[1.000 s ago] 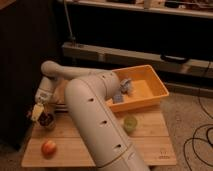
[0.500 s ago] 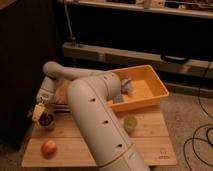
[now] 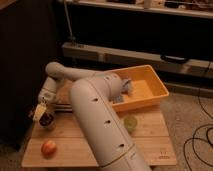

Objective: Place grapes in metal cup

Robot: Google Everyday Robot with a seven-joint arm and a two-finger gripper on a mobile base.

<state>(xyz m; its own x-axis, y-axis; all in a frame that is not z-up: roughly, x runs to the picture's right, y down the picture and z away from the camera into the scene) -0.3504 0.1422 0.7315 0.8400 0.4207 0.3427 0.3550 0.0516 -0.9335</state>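
Gripper [image 3: 42,114] at left of frame sits directly over the metal cup [image 3: 48,123], jaws opening above the grapes [image 3: 46,119]; red-orange fruit [image 3: 48,148] lies lower left; green cup [image 3: 130,122] centre-right.

We see the cream gripper [image 3: 39,112] at the counter's left edge, over the dark purple grapes [image 3: 47,119]. Near the front left corner sits a red-orange fruit [image 3: 48,148]. The bin [image 3: 150,80] at the back edge is yellow.

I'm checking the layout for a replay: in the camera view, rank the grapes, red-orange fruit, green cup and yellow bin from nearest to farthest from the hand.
The hand hangs over the table's left edge.
1. Grapes, right beside it.
2. Red-orange fruit, front left.
3. Green cup, past the arm, right of centre.
4. Yellow bin, back right.
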